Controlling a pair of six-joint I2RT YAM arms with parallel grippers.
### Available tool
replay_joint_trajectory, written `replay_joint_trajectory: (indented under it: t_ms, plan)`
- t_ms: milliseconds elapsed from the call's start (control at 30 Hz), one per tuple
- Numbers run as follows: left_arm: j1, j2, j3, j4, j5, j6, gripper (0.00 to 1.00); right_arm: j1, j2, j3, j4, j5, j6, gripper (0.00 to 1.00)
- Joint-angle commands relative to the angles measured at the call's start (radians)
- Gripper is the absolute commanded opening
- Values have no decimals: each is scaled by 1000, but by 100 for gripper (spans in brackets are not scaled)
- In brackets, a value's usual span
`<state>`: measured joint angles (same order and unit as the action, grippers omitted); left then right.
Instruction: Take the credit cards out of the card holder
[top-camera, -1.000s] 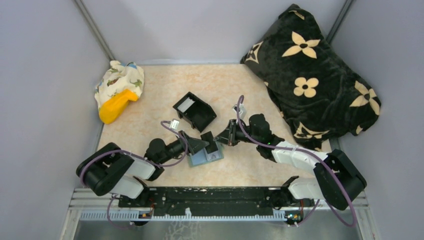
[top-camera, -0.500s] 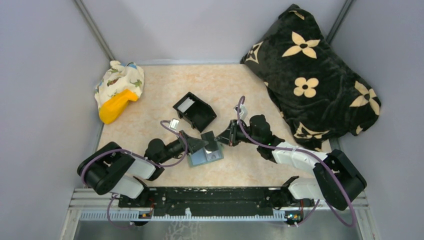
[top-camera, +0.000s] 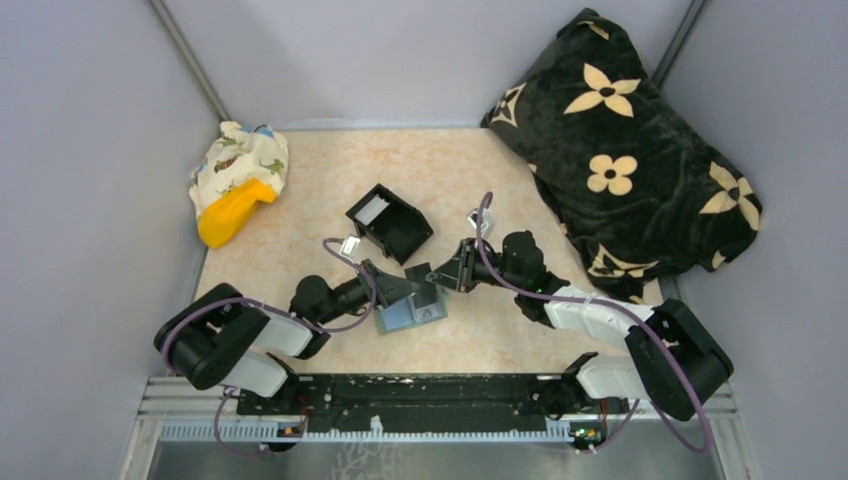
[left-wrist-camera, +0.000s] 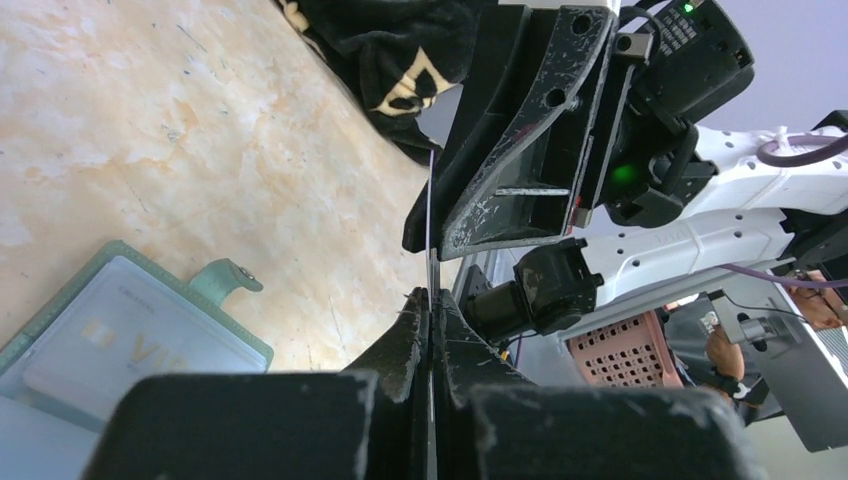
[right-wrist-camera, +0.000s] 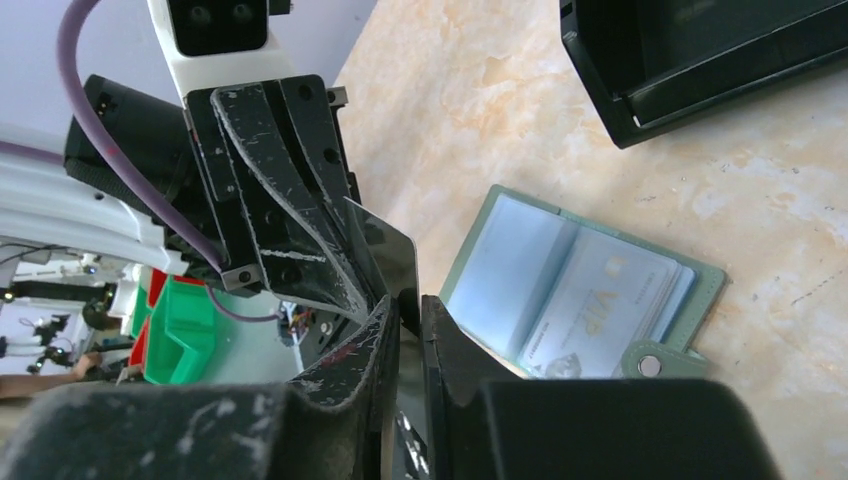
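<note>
While left fingers (left-wrist-camera: 398, 352) clamp a credit card (right-wrist-camera: 388, 262), right fingers (right-wrist-camera: 358, 352) stand slightly parted around its edge.

sage-green card holder (top-camera: 398, 320) open and flat, pale card (right-wrist-camera: 610, 290) in its pocket, second card (right-wrist-camera: 390, 262) level above

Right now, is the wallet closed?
No, the wallet lies open on the table, with a card in its pocket.
</note>
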<state>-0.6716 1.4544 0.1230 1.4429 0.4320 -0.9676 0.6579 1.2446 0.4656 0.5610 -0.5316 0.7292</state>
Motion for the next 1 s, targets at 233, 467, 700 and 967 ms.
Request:
replay_joint_trajectory:
  t_ms: [233, 467, 700, 967]
  plan:
    - [0, -2, 23, 106, 22, -46, 36, -4, -32, -27, 148, -48, 16, 0]
    - [1, -30, -5, 131, -21, -61, 47, -5, -66, -38, 145, -23, 12, 0]
    - [1, -6, -32, 225, -50, -107, 40, -6, -65, -47, 192, -18, 37, 0]
    - [0, 90, -15, 347, -35, -184, 36, -6, -27, -43, 285, -25, 81, 0]
